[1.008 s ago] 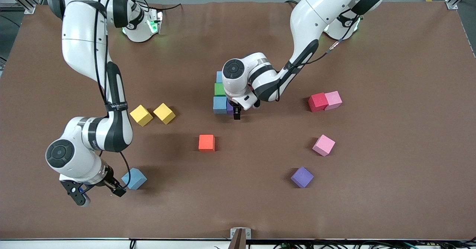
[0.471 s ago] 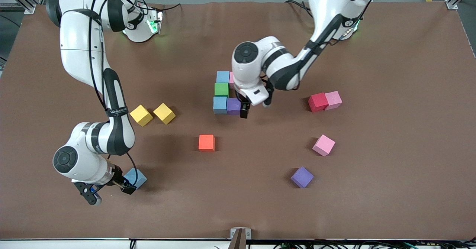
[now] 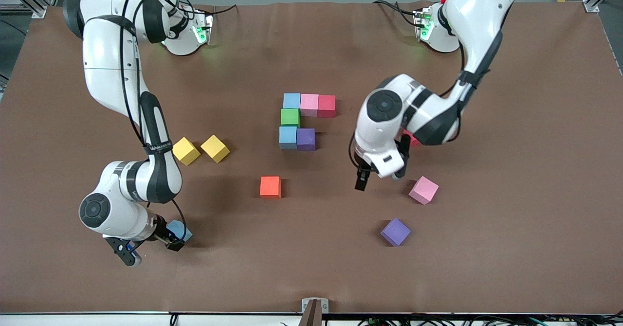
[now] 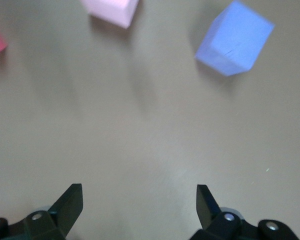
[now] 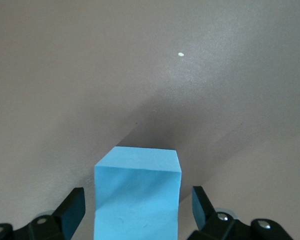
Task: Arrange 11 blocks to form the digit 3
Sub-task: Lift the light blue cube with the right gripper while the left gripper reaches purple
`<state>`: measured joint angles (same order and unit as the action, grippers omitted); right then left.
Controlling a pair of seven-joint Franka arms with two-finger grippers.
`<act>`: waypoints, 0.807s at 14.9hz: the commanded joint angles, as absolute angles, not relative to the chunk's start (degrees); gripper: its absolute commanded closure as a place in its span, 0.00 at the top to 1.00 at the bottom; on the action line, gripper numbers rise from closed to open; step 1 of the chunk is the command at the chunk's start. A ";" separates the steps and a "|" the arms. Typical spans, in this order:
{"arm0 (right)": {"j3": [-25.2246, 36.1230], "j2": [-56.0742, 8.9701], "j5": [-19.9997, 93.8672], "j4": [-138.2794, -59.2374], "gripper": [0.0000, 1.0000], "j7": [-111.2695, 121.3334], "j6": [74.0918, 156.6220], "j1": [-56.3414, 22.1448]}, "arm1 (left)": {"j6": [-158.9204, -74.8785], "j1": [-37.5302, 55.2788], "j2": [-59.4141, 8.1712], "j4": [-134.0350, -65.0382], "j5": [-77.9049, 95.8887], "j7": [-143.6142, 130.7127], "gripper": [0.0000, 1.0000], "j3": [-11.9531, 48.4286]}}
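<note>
Left arm swings off the build toward the loose cubes while the right arm settles its fingers round a light blue cube.

Left gripper, fingers wide apart and empty, has come away from the part-built digit 3 and now hangs over bare brown tabletop, with the loose pink foam cube and loose purple foam cube close by. Six cubes sit in the figure so far, so plenty is left. Over at the right arm's end, the right gripper straddles the light blue foam cube, fingers either side with a sliver of gap, not yet clamped. Best play, I'd say: keep that cube centred between the fingers, close squarely on flat faces, since soft foam may twist, then lift straight. Orange foam cube waits mid-table.
</note>
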<state>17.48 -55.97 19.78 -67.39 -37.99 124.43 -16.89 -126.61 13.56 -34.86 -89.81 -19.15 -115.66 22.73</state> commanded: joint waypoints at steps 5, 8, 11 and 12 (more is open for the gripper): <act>17.40 -54.93 20.04 -69.08 0.58 -37.35 124.37 -16.88 | -127.17 9.76 -41.39 -81.40 -18.63 -94.51 1.00 20.57; 17.49 -54.49 20.04 -69.08 0.25 -37.09 124.28 -17.05 | -128.67 9.23 -44.55 -78.14 -18.54 -90.79 1.00 19.60; 17.32 -53.53 20.21 -69.34 0.12 -35.78 123.31 -18.27 | -130.94 9.05 -47.54 -75.94 -18.54 -90.09 1.00 17.94; 17.31 -53.00 20.21 -69.69 0.09 -34.81 122.53 -19.24 | -132.87 9.05 -48.42 -75.76 -18.54 -90.09 1.00 17.58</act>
